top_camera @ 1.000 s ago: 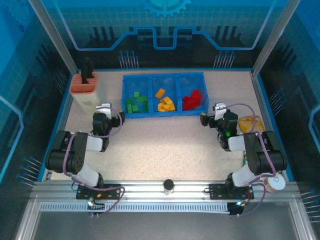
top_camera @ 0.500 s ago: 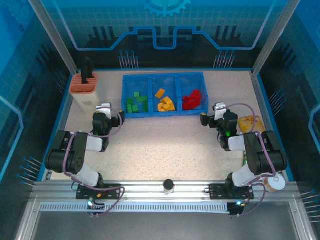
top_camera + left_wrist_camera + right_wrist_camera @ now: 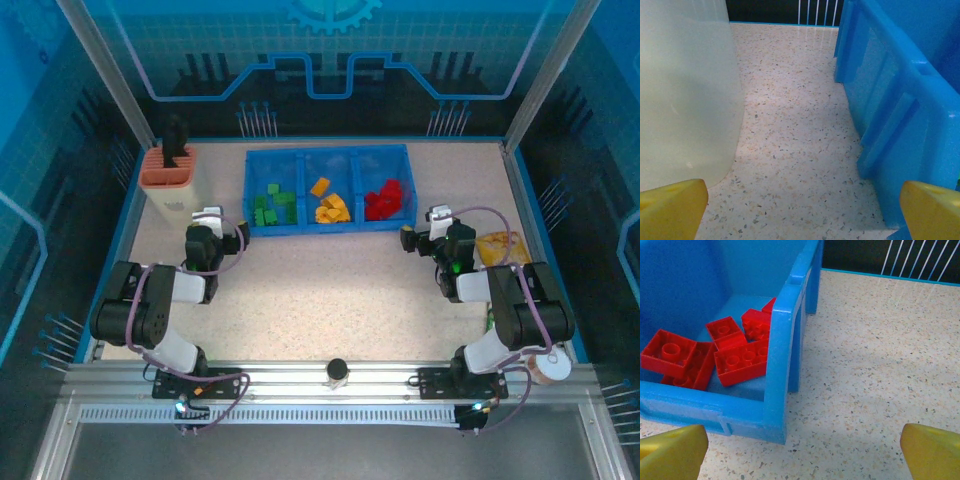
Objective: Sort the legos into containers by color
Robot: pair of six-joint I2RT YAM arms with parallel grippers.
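Observation:
The containers are three compartments of one blue tray at the back middle of the table. Green legos lie in the left compartment, orange ones in the middle and red ones in the right. My left gripper rests low by the tray's near left corner, open and empty, with the tray wall on its right. My right gripper sits by the near right corner, also open and empty. Its wrist view looks over the tray wall at several red legos.
An orange-and-cream holder with black tools stands left of the tray; its cream side is close on my left gripper's left. A yellow snack packet lies at the right edge. Speckled table stretches in front of the tray.

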